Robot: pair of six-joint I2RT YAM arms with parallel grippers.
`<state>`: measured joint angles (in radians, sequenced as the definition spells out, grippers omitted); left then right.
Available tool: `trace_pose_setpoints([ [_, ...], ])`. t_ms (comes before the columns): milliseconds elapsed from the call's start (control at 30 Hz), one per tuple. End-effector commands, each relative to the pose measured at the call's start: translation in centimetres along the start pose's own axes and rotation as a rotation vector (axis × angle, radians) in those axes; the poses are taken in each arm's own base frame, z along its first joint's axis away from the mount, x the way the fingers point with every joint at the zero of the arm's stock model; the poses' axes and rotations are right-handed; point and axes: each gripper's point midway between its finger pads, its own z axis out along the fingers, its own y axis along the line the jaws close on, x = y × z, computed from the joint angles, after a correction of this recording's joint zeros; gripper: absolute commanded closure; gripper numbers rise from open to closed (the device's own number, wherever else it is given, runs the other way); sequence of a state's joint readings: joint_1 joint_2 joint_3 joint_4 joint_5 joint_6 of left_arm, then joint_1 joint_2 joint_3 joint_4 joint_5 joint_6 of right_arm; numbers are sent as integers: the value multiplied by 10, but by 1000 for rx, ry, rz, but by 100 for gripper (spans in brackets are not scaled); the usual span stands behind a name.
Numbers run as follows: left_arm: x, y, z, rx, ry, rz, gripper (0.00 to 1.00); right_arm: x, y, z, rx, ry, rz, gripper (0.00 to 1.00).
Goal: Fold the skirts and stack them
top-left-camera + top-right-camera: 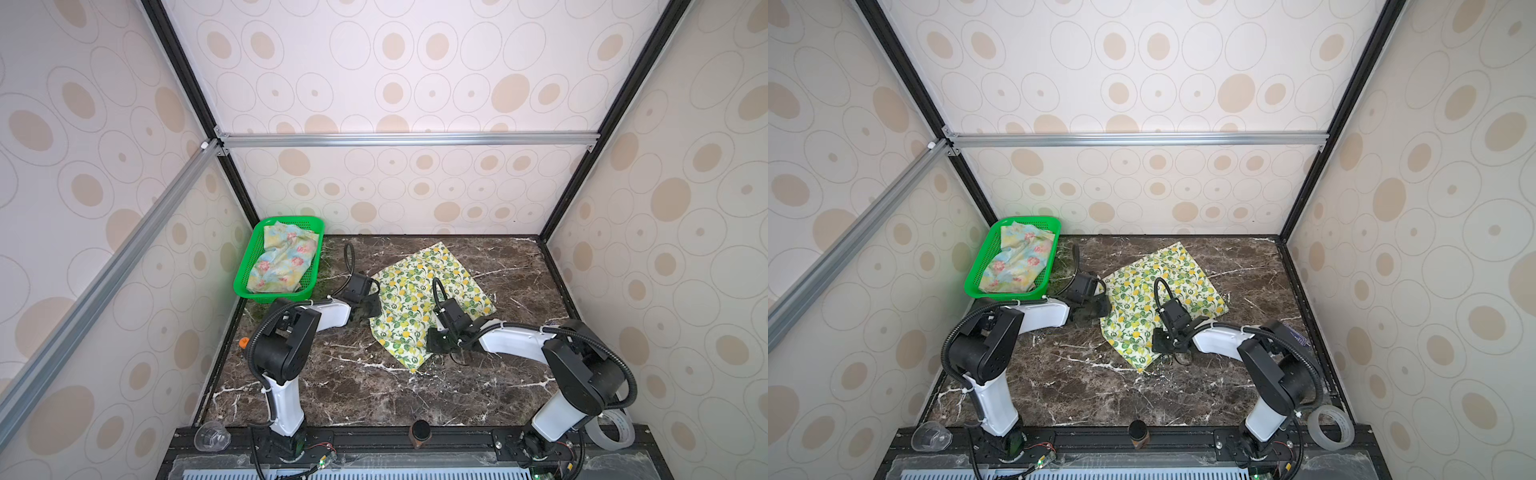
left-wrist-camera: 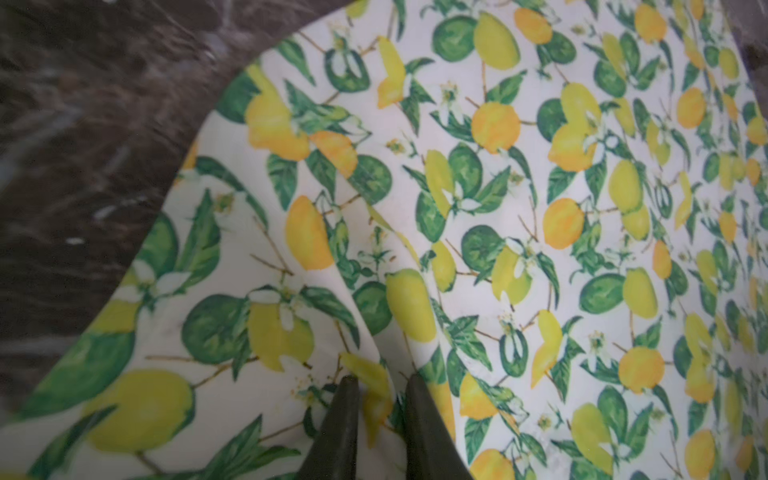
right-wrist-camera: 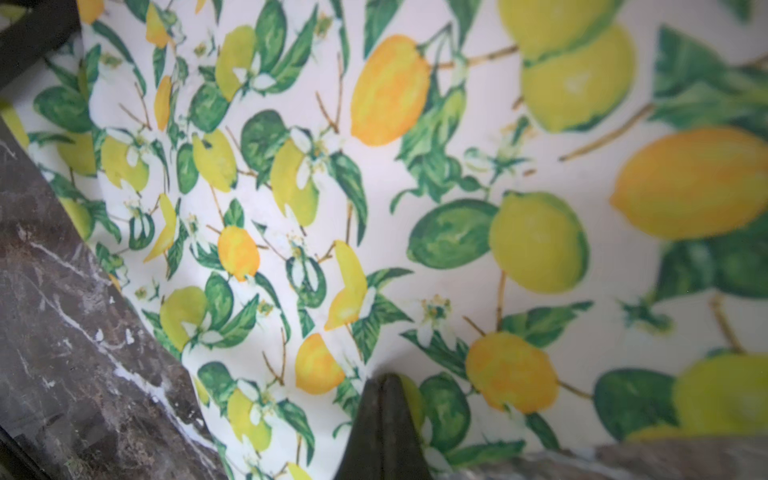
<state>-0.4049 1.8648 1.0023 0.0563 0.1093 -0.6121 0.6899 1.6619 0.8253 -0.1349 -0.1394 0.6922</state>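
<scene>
– Now, where are the skirts to be found?

– The lemon skirt (image 1: 409,286) is seen spread on the desk (image 1: 374,395), right of the middle. The flowered skirt (image 1: 282,262) is seen crumpled inside the green basket (image 1: 248,266) at the far left corner.

– And how are the jaws set?

– The left jaws are closed on a raised ridge of the lemon skirt at its left edge, as is shown in the left wrist view. The right jaws are shut tight at the near right edge. The cloth is puckered toward their tips, so a thin layer is judged to be pinched there.

– How is such cloth expected to handle?

– It is judged light, thin and limp. No shape will be kept, a sag is to be expected between two holds, and a shallow pinch may be slipped. Edges or corners are best taken, with all layers caught together. The two holds should be kept well apart so that the fold can be laid flat.
</scene>
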Motion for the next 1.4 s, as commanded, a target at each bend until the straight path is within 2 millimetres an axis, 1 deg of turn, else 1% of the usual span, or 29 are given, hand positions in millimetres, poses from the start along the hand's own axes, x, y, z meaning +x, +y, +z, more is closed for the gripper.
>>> trace_pose_setpoints([
  [0,-29,12,-8,-73,-63,31,77,10,3,11,44,27,20,100],
  [67,-44,7,-18,-80,-93,59,74,0,20,12,-2,8,13,100],
  [133,-48,1,-27,-63,-99,68,72,-11,34,9,-35,-11,-6,100],
  [200,-43,0,-35,-53,-94,71,70,-21,40,3,-44,-31,-17,100],
  [300,-24,-1,-48,-50,-72,85,69,-31,40,-9,-73,-40,-6,100],
  [367,-6,-6,-54,-32,-46,97,69,-36,31,-19,-99,-43,32,100],
  [433,14,-12,-56,-14,-13,105,68,-40,15,-27,-93,-62,58,100],
  [500,36,-17,-54,7,24,98,69,-46,-6,-36,-57,-92,68,100],
  [567,54,-23,-51,49,54,84,69,-52,-32,-44,-9,-107,91,100],
  [667,71,-29,-47,96,78,64,69,-60,-55,-54,25,-133,104,100],
  [733,77,-30,-45,107,87,59,69,-63,-63,-56,47,-149,88,100],
  [867,89,-30,-42,104,115,64,69,-64,-74,-47,77,-131,86,100],
  [1000,103,-31,-41,96,135,67,70,-63,-85,-32,93,-118,106,100],
  [1133,121,-35,-41,103,168,62,70,-64,-98,-21,118,-102,124,100],
  [1267,134,-44,-45,129,189,54,70,-65,-113,-18,155,-97,127,100],
  [1367,142,-49,-49,140,201,52,70,-67,-122,-24,188,-97,120,100],
])
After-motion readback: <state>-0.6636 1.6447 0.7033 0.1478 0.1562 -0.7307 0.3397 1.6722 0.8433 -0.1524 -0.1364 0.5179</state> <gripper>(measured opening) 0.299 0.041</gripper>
